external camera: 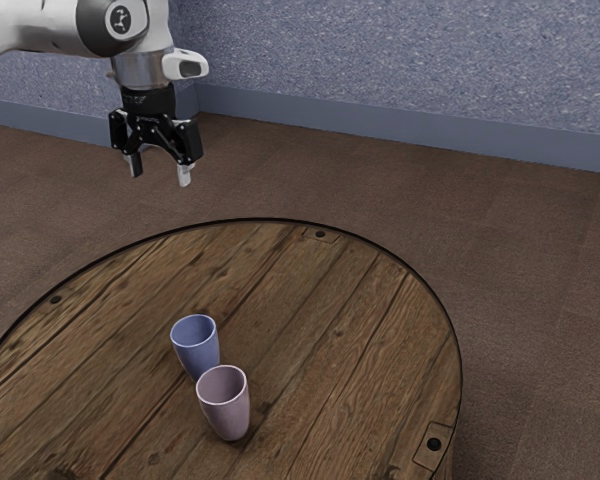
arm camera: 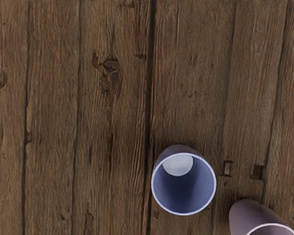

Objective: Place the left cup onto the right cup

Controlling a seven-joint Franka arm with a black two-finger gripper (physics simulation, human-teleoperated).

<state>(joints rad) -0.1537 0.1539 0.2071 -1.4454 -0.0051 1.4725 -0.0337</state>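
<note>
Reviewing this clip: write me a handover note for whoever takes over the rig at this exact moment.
Gripper: open, empty, hanging high above the table, clear of both cups.
Blue cup: upright on the wood, empty inside; it is the one toward the exterior view's left.
Mauve cup: upright right beside it, nearer the exterior camera; the wrist view shows a narrow gap between them.
Done: nothing; no cup grasped or stacked.
Left: come down, grasp the left cup (probably the blue one), lift it and set it onto the other.
</note>
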